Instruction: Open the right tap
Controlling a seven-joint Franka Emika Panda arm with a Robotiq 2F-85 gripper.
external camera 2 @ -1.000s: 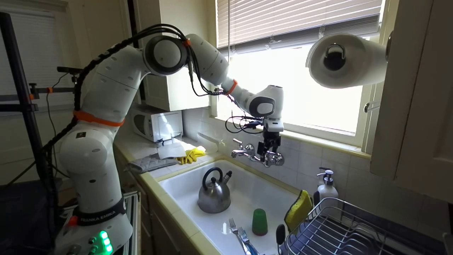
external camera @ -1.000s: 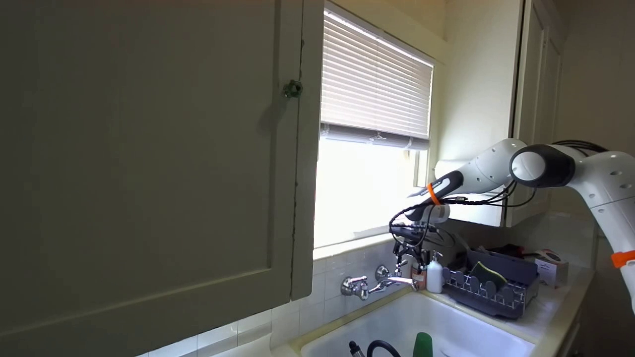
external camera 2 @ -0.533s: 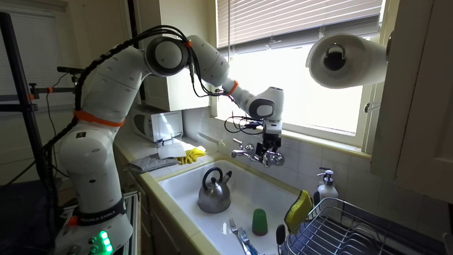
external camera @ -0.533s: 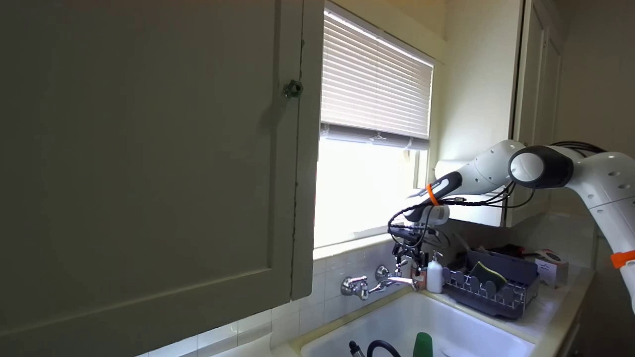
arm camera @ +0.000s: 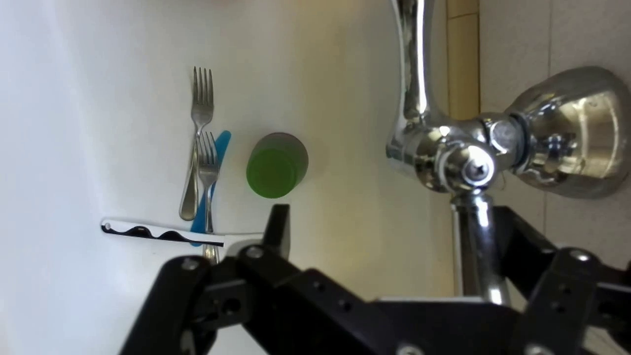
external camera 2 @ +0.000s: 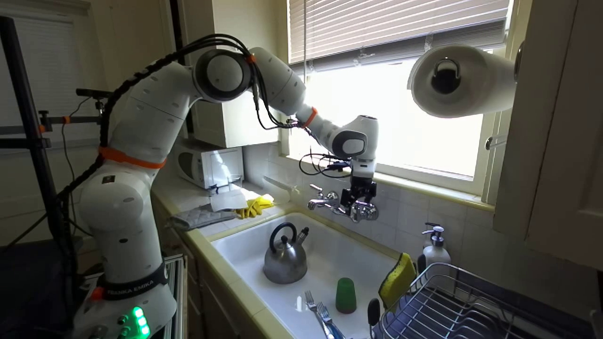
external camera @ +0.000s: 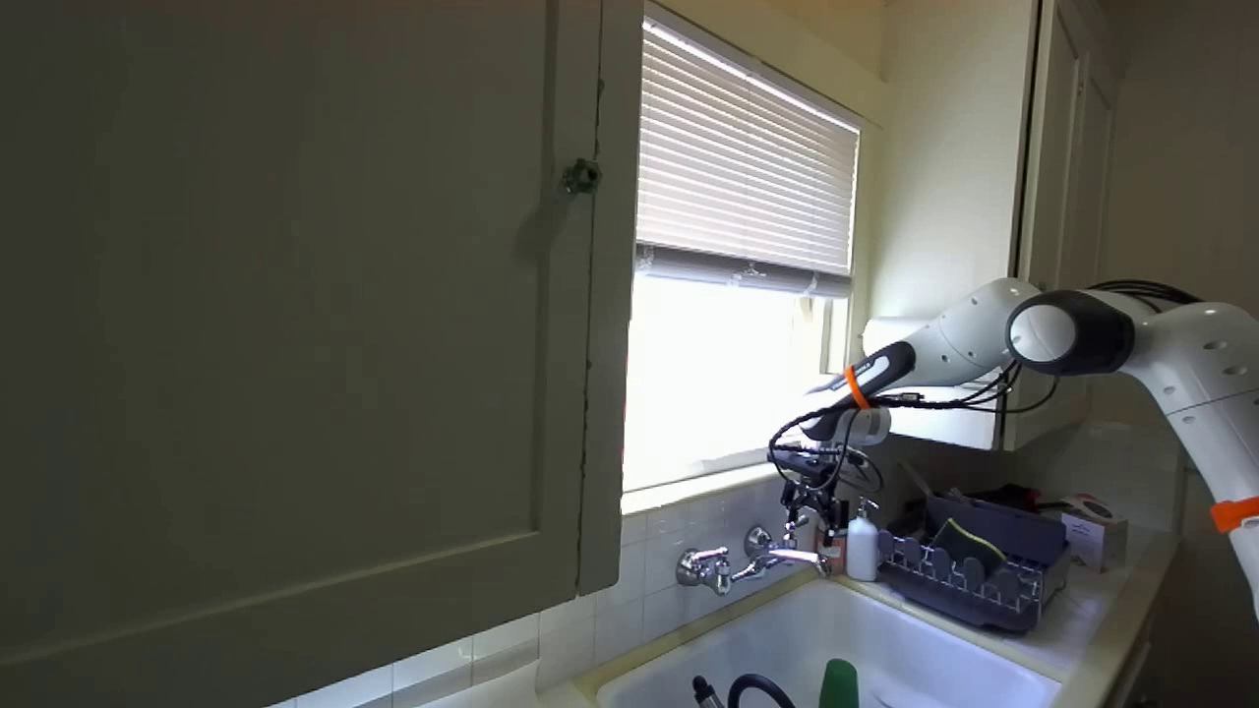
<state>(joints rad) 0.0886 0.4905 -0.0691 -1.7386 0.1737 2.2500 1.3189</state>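
Observation:
The right tap's chrome lever [arm camera: 478, 246] lies between my jaws in the wrist view, close beside the wall-side finger [arm camera: 517, 241]; whether they touch I cannot tell. Its hub with a screw [arm camera: 477, 170] is just ahead of the jaws. The tap's body also shows in an exterior view [external camera 2: 363, 212]. My gripper [arm camera: 392, 209] is wide open, jaws pointing down over the right tap, and it also shows in both exterior views [external camera: 811, 536] [external camera 2: 356, 203]. The spout [external camera 2: 320, 203] and left handle [external camera: 703, 567] stand apart from it. My gripper partly hides the lever in both exterior views.
The tiled wall [external camera 2: 395, 212] and window sill stand close behind my gripper. Below, the sink holds a kettle [external camera 2: 285, 259], a green cup [arm camera: 273, 170] and forks [arm camera: 202, 103]. Soap bottles [external camera 2: 435, 252], a sponge [external camera 2: 398, 281] and a dish rack [external camera 2: 452, 306] are beside it.
My arm and gripper have come down very slightly over the tap, mostly in the first half second. The taps and the sink's contents look unmoved.

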